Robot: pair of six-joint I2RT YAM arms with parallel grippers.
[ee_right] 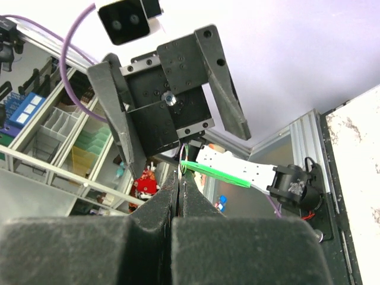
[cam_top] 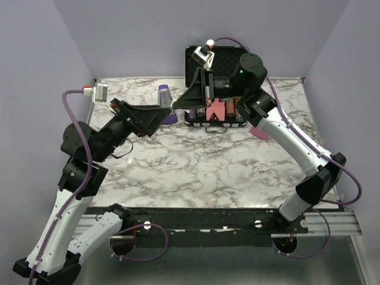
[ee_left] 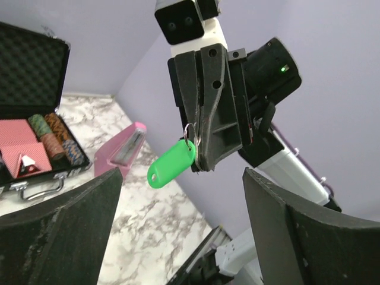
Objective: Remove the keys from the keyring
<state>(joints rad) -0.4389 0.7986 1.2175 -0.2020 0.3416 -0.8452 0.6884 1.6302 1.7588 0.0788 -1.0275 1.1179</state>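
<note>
R gripper [ee_right: 180, 181] is pinched tight on the thin ring of the keyring [ee_left: 172, 162], up in the air. The green part hangs down by its tips. L gripper [ee_left: 179, 184] is wide open, facing it, near but not touching. Any keys on the ring too small to tell. Chip case [ee_left: 29, 65] & pink thing [ee_left: 122, 148] sit on the table [ee_left: 148, 219], close together.

White marble-patterned table [cam_top: 208, 166] veined in grey. At the far edge, open black poker-chip case [cam_top: 221, 111]. Near its left side, small purple object [cam_top: 165, 95]. Near its right side, pink wedge-shaped object [cam_top: 259, 132].
</note>
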